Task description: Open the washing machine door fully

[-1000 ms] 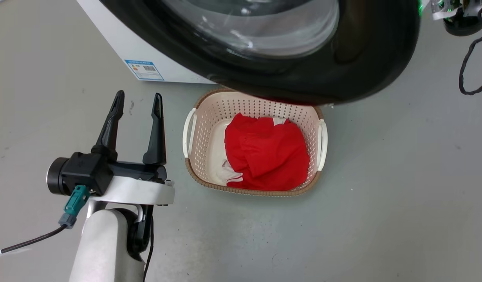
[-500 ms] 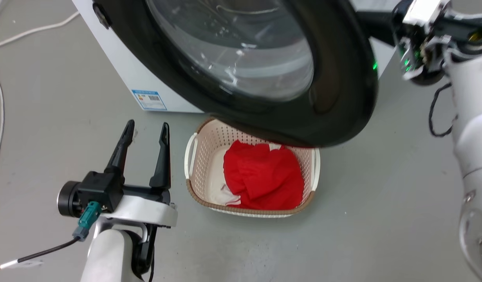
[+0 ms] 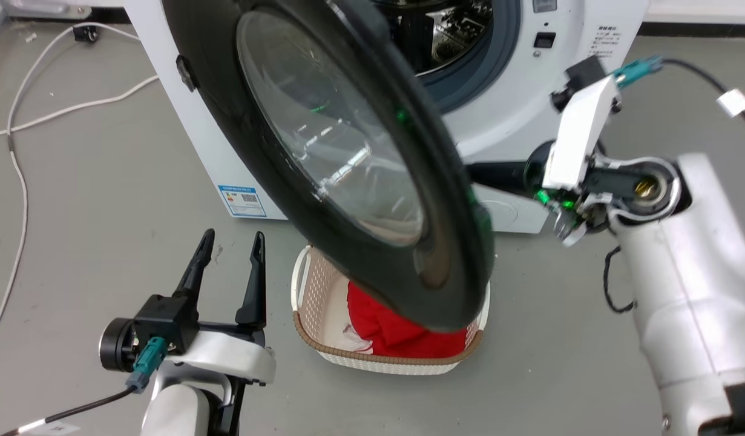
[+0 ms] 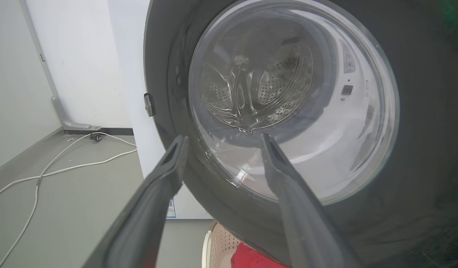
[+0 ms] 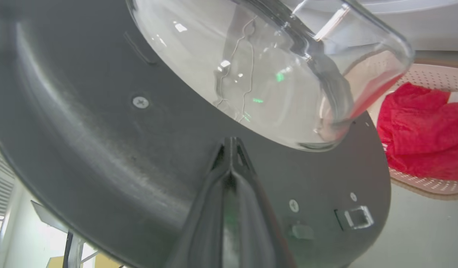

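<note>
The washing machine door (image 3: 227, 91), a glossy black disc with a bulging glass bowl (image 3: 324, 139), stands swung partway out from the white washing machine (image 3: 505, 109), leaving the steel drum (image 3: 451, 30) exposed. My right gripper (image 5: 230, 143) is shut, its tips against the door's dark inner face (image 5: 83, 130) just below the glass bowl (image 5: 273, 63). In the head view its fingers reach behind the door from the right wrist (image 3: 581, 181). My left gripper (image 3: 234, 242) is open and holds nothing, low in front of the door's outer face (image 4: 418, 111).
A beige perforated basket (image 3: 324, 290) with a red cloth (image 3: 396, 339) sits on the grey floor under the door's lower edge. White cables (image 3: 21, 121) run across the floor at the left. A blue label (image 3: 246, 200) marks the machine's side.
The head camera has tilted up, so the machine's front and drum have come into view. The door has swung further outward and stands more edge-on. My left gripper stays open.
</note>
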Available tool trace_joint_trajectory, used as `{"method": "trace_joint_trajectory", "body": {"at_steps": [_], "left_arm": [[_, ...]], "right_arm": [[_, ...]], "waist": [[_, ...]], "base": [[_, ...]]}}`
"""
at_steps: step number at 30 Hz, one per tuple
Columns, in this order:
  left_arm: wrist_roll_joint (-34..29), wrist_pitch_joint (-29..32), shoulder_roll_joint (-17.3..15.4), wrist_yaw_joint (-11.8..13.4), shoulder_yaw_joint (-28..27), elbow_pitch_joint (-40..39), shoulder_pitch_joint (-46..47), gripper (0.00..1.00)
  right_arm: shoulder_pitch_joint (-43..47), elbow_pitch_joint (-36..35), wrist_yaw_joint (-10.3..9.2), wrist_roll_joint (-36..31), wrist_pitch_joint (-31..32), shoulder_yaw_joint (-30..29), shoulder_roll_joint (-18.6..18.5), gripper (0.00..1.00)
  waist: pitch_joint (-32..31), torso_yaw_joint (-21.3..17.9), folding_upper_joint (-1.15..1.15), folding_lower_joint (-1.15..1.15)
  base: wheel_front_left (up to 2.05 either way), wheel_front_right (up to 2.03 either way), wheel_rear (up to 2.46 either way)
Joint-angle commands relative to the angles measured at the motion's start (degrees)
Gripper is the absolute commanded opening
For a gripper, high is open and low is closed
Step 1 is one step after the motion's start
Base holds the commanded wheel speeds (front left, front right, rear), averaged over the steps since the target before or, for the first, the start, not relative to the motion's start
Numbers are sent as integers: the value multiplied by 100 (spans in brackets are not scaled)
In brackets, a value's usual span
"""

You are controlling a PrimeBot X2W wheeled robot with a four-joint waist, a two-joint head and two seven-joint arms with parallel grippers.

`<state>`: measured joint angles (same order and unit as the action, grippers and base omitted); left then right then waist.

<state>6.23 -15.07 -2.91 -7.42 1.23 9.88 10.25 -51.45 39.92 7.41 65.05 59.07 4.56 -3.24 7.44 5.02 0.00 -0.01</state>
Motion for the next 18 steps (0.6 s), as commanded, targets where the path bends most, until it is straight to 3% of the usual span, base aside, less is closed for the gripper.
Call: {"method": "trace_joint_trajectory", "body": {"at_steps": [1,7,13,18], "left_arm": [[6,-15,3,-12,2,38,-79,100],[46,-15,2,-13,66,63,-151,100],[98,-15,2,-13,76,49,-164,100],[107,-15,3,-3,52,21,-195,100]], "right_arm": [[246,-220,14,201,53,206,58,0],[808,-845,14,962,-344,1143,50,0],[995,-1041,15,1458,-1075,1924,55,0],[1091,-1022,14,1727,-1925,2163,38,0]], "waist": [[-80,18,0,1],[-194,40,0,1],[-218,29,0,1],[-259,-43,0,1]], "base": [[0,0,0],[0,0,0],[0,0,0],[0,0,0]]}}
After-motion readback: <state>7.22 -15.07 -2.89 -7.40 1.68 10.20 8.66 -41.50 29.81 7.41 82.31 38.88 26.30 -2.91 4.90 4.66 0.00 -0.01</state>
